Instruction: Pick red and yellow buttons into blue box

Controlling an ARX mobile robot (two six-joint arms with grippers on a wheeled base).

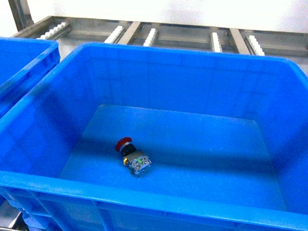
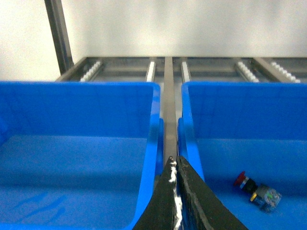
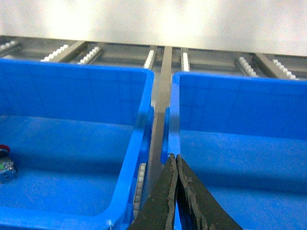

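The red button lies on its side on the floor of the blue box, left of centre, its red cap pointing back left. It also shows low at the right of the left wrist view, as the red button inside the blue box, and at the far left edge of the right wrist view, as the red button in the blue box. The yellow button is out of view. My left gripper is shut and empty above the box's left rim. My right gripper is shut and empty above its right rim. Neither gripper shows in the head view.
A second blue bin stands to the left, seen as the bin, and a third blue bin to the right. A metal rail runs between bins. Roller tracks and a white wall lie behind.
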